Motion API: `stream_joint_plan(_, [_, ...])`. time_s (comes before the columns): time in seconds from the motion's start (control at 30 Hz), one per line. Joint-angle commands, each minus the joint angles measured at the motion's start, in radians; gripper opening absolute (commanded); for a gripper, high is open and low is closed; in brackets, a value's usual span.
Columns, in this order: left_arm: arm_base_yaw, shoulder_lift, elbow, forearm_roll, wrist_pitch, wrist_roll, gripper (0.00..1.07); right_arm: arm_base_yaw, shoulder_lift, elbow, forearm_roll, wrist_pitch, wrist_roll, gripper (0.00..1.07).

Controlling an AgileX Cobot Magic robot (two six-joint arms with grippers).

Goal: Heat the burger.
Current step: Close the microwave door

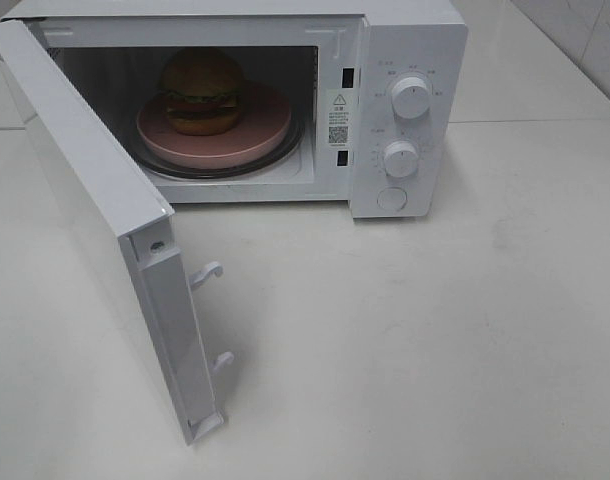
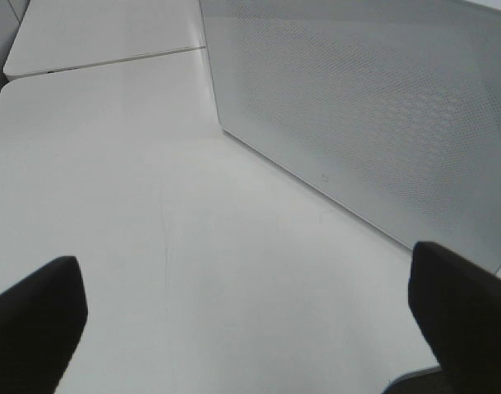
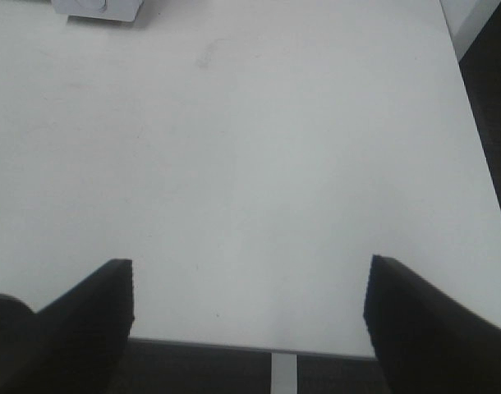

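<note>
The burger (image 1: 202, 90) sits on a pink plate (image 1: 270, 130) inside the microwave (image 1: 410, 40), whose door (image 1: 85, 170) stands wide open. Shutting it and starting the heat seem to remain. The left fingers (image 2: 37, 320) and right fingers (image 3: 86, 320) gape empty over the desk (image 1: 435, 330).

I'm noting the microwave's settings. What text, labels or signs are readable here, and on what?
No word can be read.
Sticker beside the microwave opening: warning triangle and QR code, print too small.
Marks around the upper knob and lower knob: too small.
</note>
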State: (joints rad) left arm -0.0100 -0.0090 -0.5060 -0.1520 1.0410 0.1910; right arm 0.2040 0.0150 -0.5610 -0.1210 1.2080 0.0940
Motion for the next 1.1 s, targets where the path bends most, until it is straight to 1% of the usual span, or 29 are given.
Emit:
stream_joint_plan(0.03, [-0.005, -0.016, 0.003, -0.003, 0.0, -0.003, 1.0, -0.026, -0.047, 0.006, 0.002, -0.05, 0.005, 0.76])
stream_joint_plan(0.23, [-0.005, -0.015, 0.003, -0.003, 0.0, -0.003, 1.0, -0.04, -0.046, 0.014, 0.028, -0.096, 0.009, 0.76])
stream_joint_plan(0.3, [-0.005, -0.015, 0.003, -0.003, 0.0, -0.003, 1.0, -0.04, -0.046, 0.039, 0.053, -0.158, 0.009, 0.76])
stream_joint_plan(0.37, [-0.005, -0.015, 0.003, -0.003, 0.0, -0.003, 1.0, -0.04, -0.046, 0.048, 0.065, -0.168, -0.002, 0.76])
stream_joint_plan(1.1, [-0.005, -0.015, 0.003, -0.003, 0.0, -0.003, 1.0, -0.04, -0.045, 0.049, 0.063, -0.168, -0.002, 0.76])
